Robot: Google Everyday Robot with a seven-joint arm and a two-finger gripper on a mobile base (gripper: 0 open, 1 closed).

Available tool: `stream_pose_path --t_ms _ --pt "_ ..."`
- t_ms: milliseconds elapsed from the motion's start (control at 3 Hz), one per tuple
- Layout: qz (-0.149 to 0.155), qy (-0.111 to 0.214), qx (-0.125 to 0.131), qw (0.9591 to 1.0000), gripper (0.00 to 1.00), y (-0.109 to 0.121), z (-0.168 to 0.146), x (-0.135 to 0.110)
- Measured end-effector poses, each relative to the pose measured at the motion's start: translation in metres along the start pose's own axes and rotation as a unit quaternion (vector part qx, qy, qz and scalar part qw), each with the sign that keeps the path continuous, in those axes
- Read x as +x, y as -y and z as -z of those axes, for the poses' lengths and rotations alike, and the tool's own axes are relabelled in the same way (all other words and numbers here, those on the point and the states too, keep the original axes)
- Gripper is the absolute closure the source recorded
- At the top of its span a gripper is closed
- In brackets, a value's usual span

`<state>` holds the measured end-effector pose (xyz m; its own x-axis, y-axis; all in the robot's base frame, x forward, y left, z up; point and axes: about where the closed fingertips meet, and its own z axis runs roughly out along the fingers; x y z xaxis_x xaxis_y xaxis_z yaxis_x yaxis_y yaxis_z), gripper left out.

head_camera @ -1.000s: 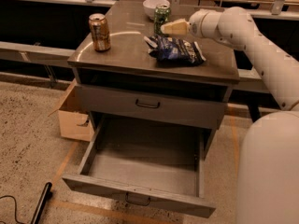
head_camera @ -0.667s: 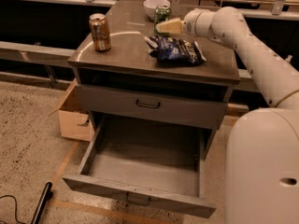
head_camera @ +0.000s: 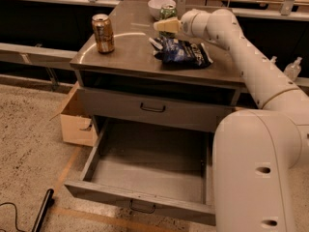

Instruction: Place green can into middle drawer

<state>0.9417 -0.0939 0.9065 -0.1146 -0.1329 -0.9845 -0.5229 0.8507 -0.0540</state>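
Your hand (head_camera: 165, 26) has slid left, grip state unclear, with the upright green can (head_camera: 167, 10) just above it in frame.

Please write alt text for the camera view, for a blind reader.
A white robot arm reaches across a grey cabinet top, its gripper just in front of the green can beside a white bowl. A gold-orange can and a dark snack bag sit on top; below, the middle drawer is pulled open.

Gripper (head_camera: 165, 27) has slid left over the cabinet top. The green can (head_camera: 168, 11) now sits just behind its tip instead of behind and to its left.
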Motion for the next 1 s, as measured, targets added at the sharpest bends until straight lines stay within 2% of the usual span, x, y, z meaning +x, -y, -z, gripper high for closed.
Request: stream_pose_path --t_ms 333,667,1000 --pt "-0.006 0.004 -0.004 1.0000 0.00 -0.005 -0.018 0.004" --pt "-0.010 0.011 -0.005 0.9999 0.16 -0.005 -0.033 0.006" --pt "-0.014 0.017 -0.007 0.9997 0.39 -0.007 -0.044 0.008"
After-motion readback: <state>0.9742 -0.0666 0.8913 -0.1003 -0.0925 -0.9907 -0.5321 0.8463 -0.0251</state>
